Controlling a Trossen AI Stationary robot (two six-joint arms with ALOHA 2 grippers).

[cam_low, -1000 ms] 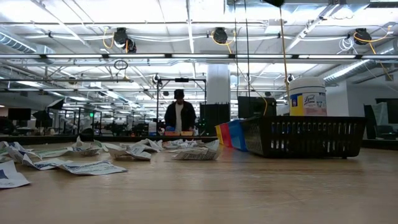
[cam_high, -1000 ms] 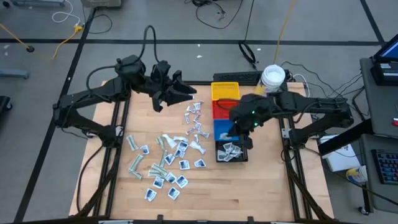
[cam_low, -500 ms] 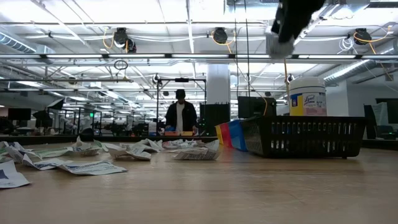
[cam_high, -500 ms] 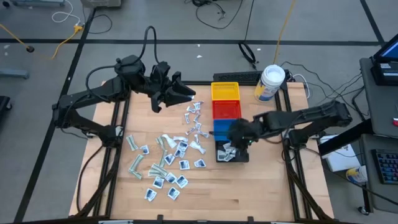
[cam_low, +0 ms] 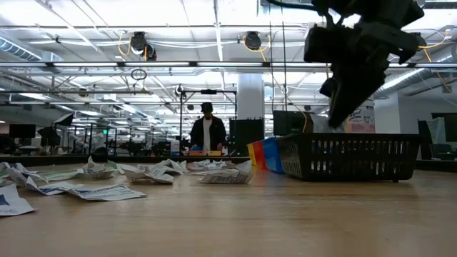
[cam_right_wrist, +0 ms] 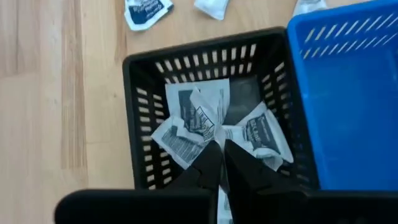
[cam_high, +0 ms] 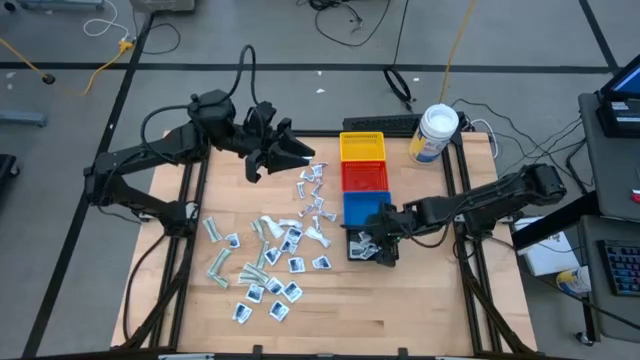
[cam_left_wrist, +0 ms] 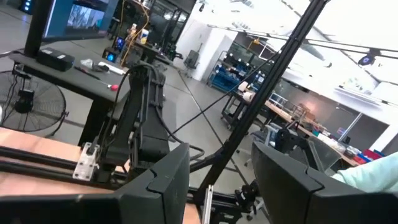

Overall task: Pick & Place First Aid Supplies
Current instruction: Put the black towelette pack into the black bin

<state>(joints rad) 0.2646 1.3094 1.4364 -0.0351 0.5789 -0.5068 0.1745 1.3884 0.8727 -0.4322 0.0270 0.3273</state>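
My right gripper (cam_right_wrist: pixel 219 163), fingers together and holding a packet, hangs over the black bin (cam_high: pixel 354 252), a few packets (cam_right_wrist: pixel 198 123) inside; most packets (cam_high: pixel 268 262) litter the tabletop's middle, unsorted.

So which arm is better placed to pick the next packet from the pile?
Probably the left. The left gripper is part open, though high above the table, while the right gripper is shut, over the black bin.

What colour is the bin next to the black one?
Blue bin, beside the black bin; clearest in the right wrist view.
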